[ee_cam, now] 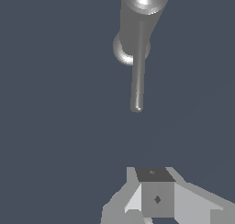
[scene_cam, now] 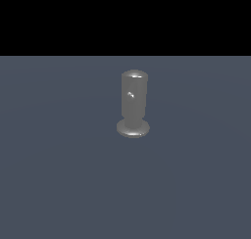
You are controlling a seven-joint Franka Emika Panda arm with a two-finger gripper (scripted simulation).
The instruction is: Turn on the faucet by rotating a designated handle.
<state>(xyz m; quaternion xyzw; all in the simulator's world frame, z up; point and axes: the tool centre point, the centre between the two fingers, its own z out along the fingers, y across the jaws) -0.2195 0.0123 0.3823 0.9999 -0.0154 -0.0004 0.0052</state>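
Observation:
The faucet [scene_cam: 133,103] is a dull grey upright cylinder on a flared disc base, standing alone on the flat floor in the exterior view. The wrist view looks down on the faucet [ee_cam: 140,16]. Its handle [ee_cam: 137,81], a thin straight rod with a rounded end, juts from near the top towards my gripper. My gripper [ee_cam: 152,173] sits a clear gap short of the rod's tip and touches nothing. Its pale fingers [ee_cam: 157,199] look pressed together with nothing between them. No gripper or arm shows in the exterior view, where the handle is only a small glint [scene_cam: 130,93] on the cylinder.
A plain blue-grey floor [scene_cam: 59,174] spreads around the faucet on all sides. Beyond its far edge the exterior view is black. No other objects show.

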